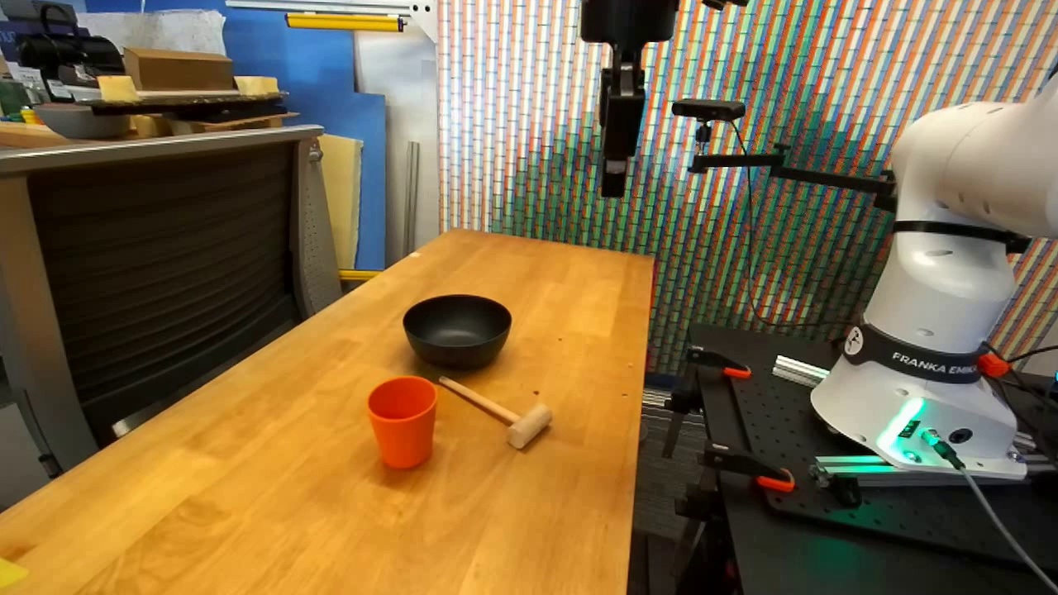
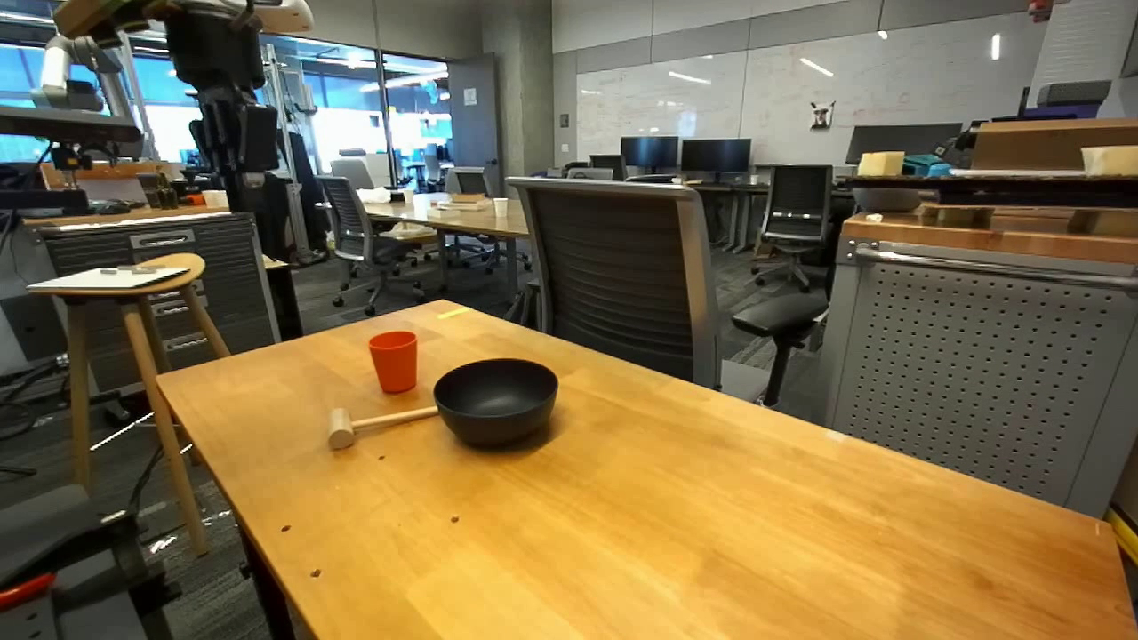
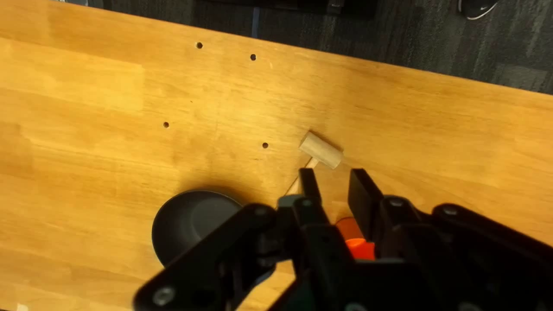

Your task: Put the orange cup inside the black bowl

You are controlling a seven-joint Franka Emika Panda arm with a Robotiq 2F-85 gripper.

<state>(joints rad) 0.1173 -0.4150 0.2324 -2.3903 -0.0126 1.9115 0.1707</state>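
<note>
One orange cup (image 1: 402,430) stands upright, mouth up, on the wooden table (image 1: 529,268), outside the black bowl (image 1: 457,330) and near it. The black bowl also sits upright on the wood, its dark hollow showing in both exterior views. A pale wooden mallet (image 1: 529,426) lies on its side close to both; its handle runs toward the space between cup and bowl, and whether the handle's end touches the bowl I cannot tell.

The gripper (image 3: 332,175) hangs fingers-down, high above the table and well apart from cup and bowl. Seen from the wrist, its two fingers (image 3: 309,188) are parted by a modest gap, and the tabletop shows through between them, along with a slice of the orange cup far below. The rest of the cup is hidden behind the dark linkage, which also covers part of the bowl. The mallet's head shows just past the fingertips in that view, near a few small dark holes (image 3: 265,145) in the tabletop.

The white robot arm (image 1: 942,289) rises from its base beside the table in an exterior view, a green light (image 1: 901,421) glowing at its foot. An office chair (image 2: 613,276) stands by the table's long edge, and a wooden stool (image 2: 188,265) bearing a flat white thing (image 2: 98,278) stands apart from the table
</note>
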